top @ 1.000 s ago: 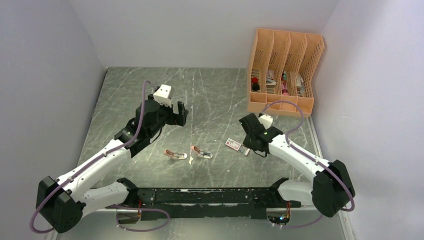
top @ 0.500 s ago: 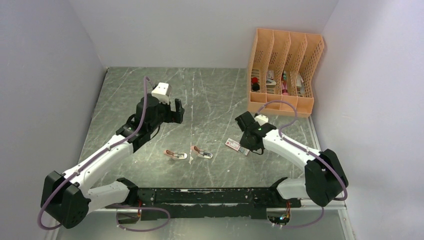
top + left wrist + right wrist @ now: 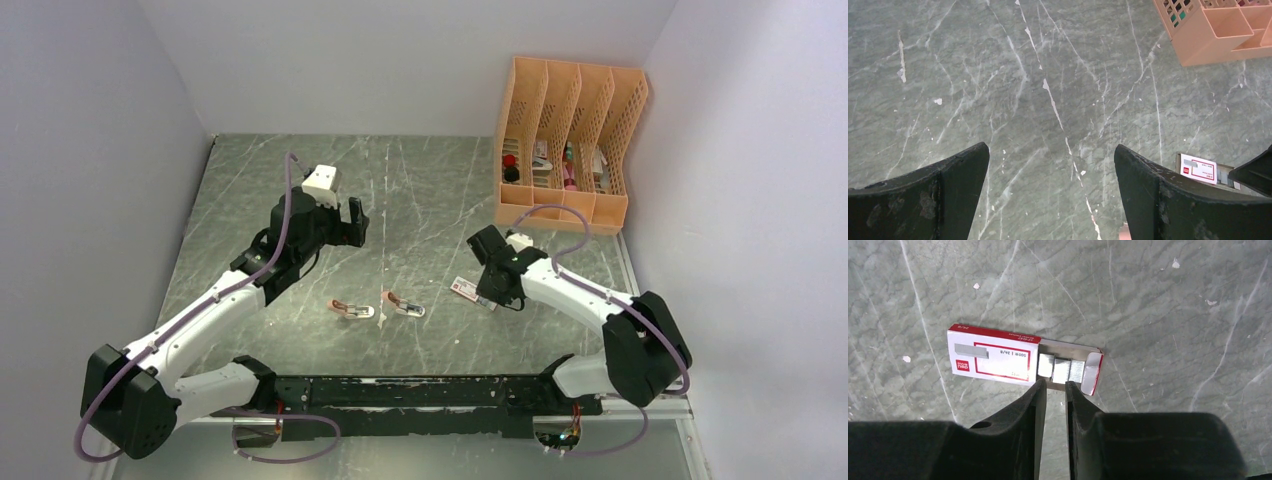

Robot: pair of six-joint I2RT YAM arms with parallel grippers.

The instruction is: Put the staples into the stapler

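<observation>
Nearest the bases, a stapler [image 3: 353, 310] and a second stapler [image 3: 405, 305] lie side by side on the table [image 3: 430, 180]. Just right of them lies the box [image 3: 993, 360] with its tray slid out and the staples [image 3: 1062, 368] exposed; the right gripper [image 3: 1056, 384] is narrowed to a slit at the tray edge, and whether it grasps anything cannot be told. Farther back, the left gripper [image 3: 1050, 155] hangs spread wide and empty, with the organizer [image 3: 565, 140] at the far right.
</observation>
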